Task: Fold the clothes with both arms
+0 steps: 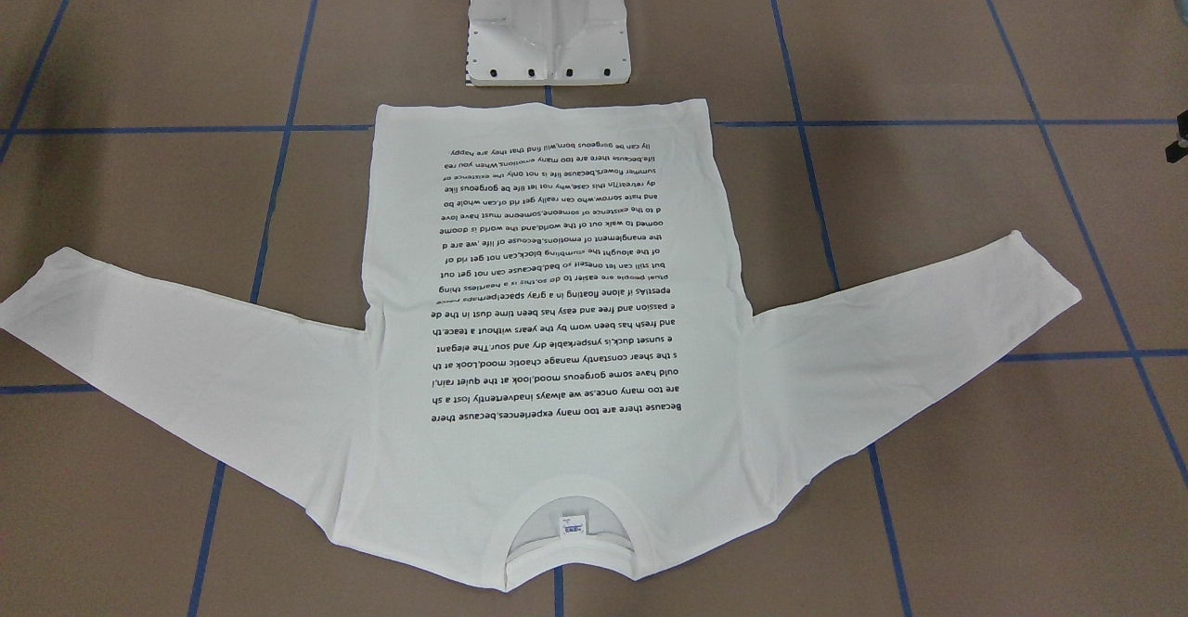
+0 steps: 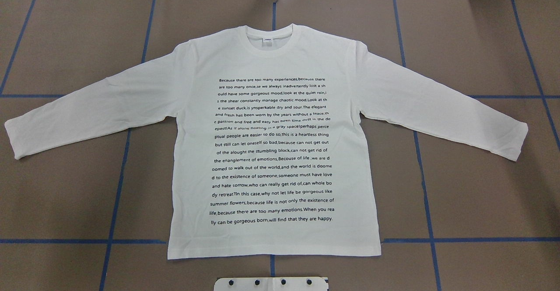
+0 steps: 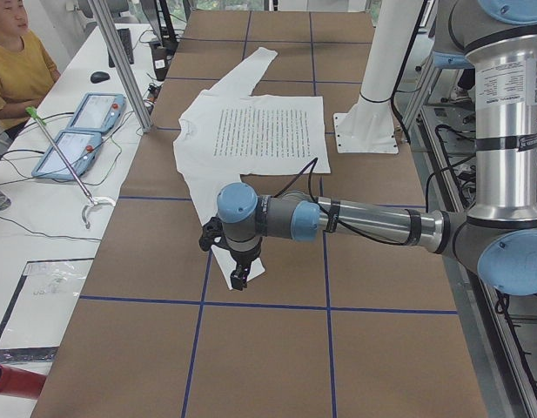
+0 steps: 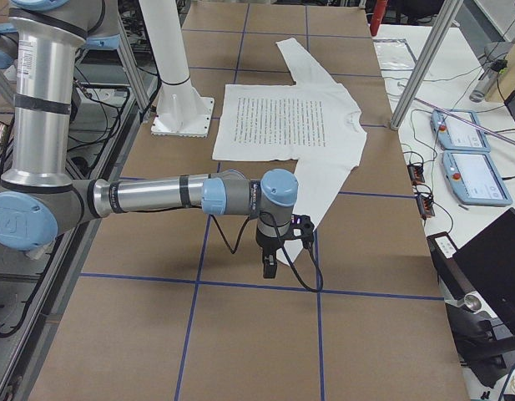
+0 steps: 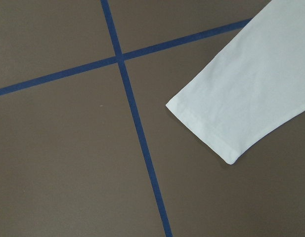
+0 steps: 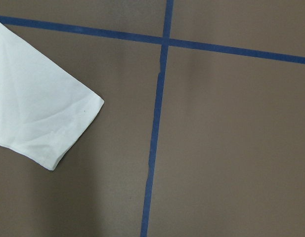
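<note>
- My left gripper hangs over the table near the left cuff. It grips nothing, and I cannot tell how far its jaws are parted.
- The shirt lies flat mid-table, print up, sleeves spread wide. I judge folding has not begun.
- My right gripper hangs near the right cuff, likewise empty, and I cannot tell its opening.
- Next, I reckon, each gripper must drop onto its cuff and pinch it cleanly.
</note>
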Controlling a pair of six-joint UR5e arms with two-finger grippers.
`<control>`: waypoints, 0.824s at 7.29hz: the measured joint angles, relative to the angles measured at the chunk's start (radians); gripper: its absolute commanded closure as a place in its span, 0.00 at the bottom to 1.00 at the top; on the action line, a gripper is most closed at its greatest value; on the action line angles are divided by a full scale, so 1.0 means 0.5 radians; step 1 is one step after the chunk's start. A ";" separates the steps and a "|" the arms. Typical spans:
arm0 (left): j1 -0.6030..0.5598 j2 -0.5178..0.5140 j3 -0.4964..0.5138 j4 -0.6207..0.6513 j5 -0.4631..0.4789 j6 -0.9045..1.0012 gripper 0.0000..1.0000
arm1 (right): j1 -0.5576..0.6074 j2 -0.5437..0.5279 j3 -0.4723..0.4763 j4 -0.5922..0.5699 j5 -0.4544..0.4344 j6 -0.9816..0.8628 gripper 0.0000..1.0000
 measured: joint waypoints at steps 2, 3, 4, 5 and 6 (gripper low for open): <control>-0.004 -0.049 -0.059 -0.003 0.001 0.000 0.00 | -0.001 0.018 0.037 0.002 0.000 0.005 0.00; -0.006 -0.081 -0.134 -0.004 0.018 -0.001 0.00 | -0.006 0.080 0.053 0.007 0.000 0.013 0.00; -0.006 -0.139 -0.213 -0.016 0.094 -0.001 0.00 | -0.014 0.186 0.058 0.018 -0.006 0.021 0.00; -0.008 -0.222 -0.264 -0.089 0.228 -0.001 0.00 | -0.018 0.297 0.055 0.026 -0.014 0.025 0.00; -0.008 -0.307 -0.260 -0.282 0.385 -0.013 0.00 | -0.018 0.379 0.048 0.055 -0.014 0.034 0.00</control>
